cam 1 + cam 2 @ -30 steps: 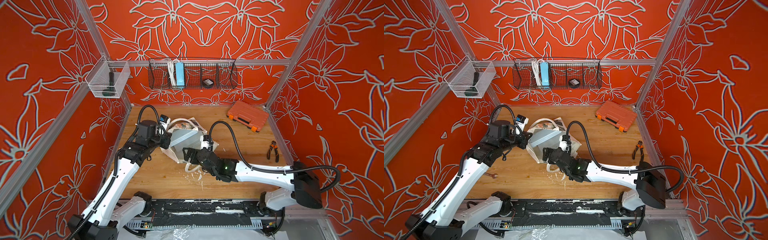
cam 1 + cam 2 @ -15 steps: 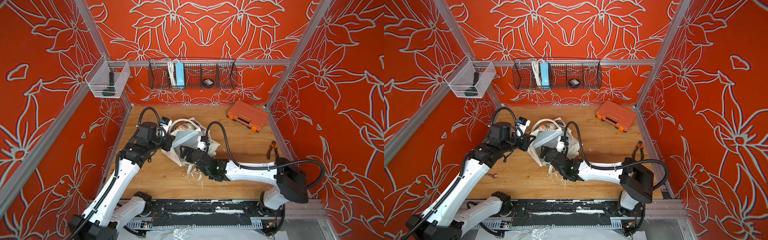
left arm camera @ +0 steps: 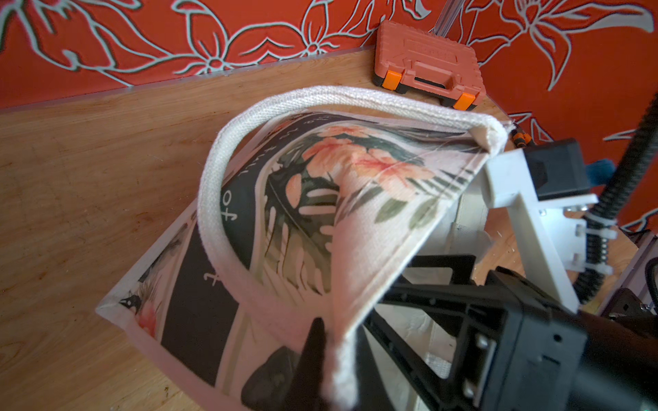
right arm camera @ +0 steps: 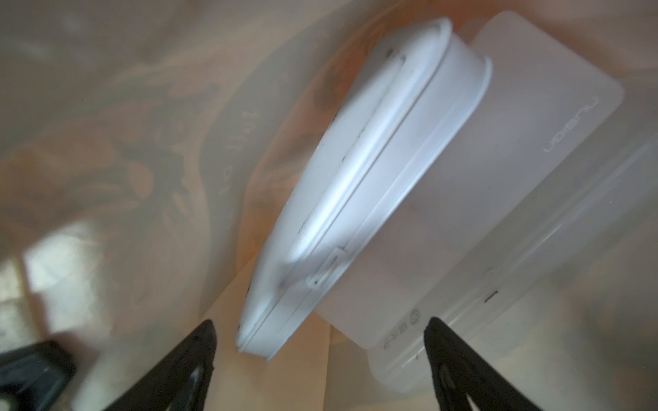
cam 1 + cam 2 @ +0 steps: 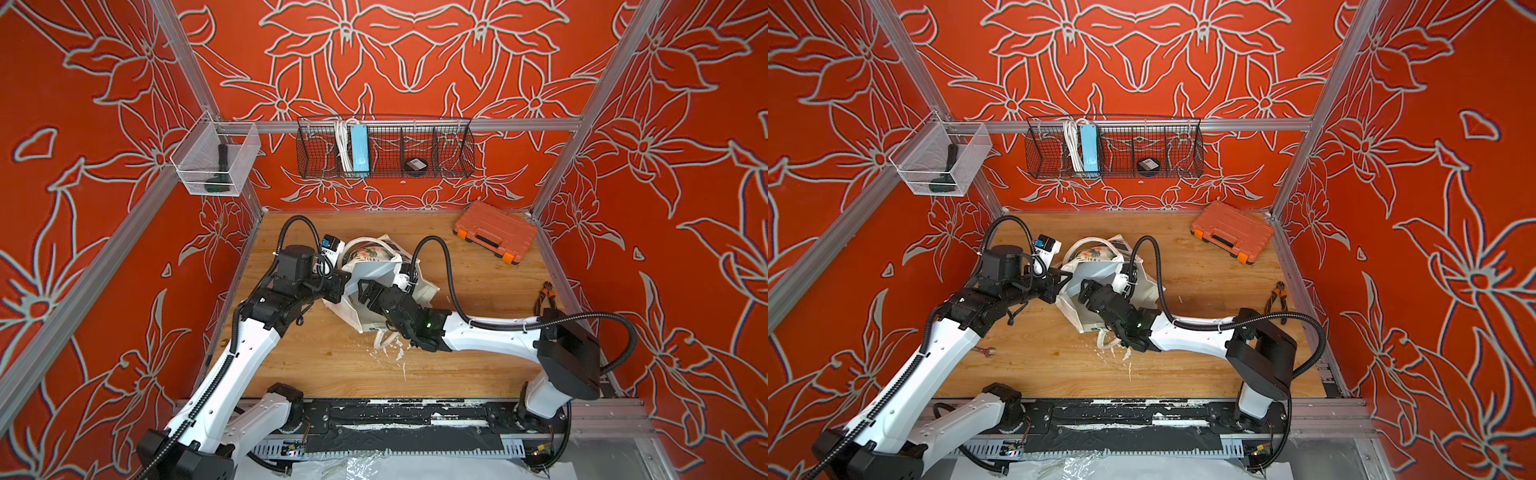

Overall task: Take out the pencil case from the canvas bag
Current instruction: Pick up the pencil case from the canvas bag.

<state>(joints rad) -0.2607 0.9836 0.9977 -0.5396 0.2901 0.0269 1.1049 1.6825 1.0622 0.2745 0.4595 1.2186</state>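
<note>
In both top views one canvas bag (image 5: 419, 291) lies in the middle of the wooden table (image 5: 478, 353), between the two arms. The left gripper (image 5: 345, 286) meets its left rim. The right gripper (image 5: 363, 291) reaches into its mouth from the near side, black fingers in view. One orange tool case (image 5: 494, 230) sits far right and one pair of pliers (image 5: 547, 296) lies at the right edge. A top view also shows one wrench (image 5: 986, 352) near left. The wire basket (image 5: 384, 174) on the far wall holds one blue power strip (image 5: 359, 149).

In the left wrist view, the left gripper's two dark fingers are on either side of the bag's cloth rim, pinching it and holding that side raised. The dark floral panel (image 3: 320, 185) carries white script, of which only "of" reads clearly. The tool case shows two orange latches.

In the right wrist view, inside the bag, lies one pencil case (image 4: 356, 178), white with a frosted flap printed "nusign". Two black fingertips (image 4: 204, 341) stand wide apart, with the end of the case nearest them in between. Whether they touch it cannot be told.
</note>
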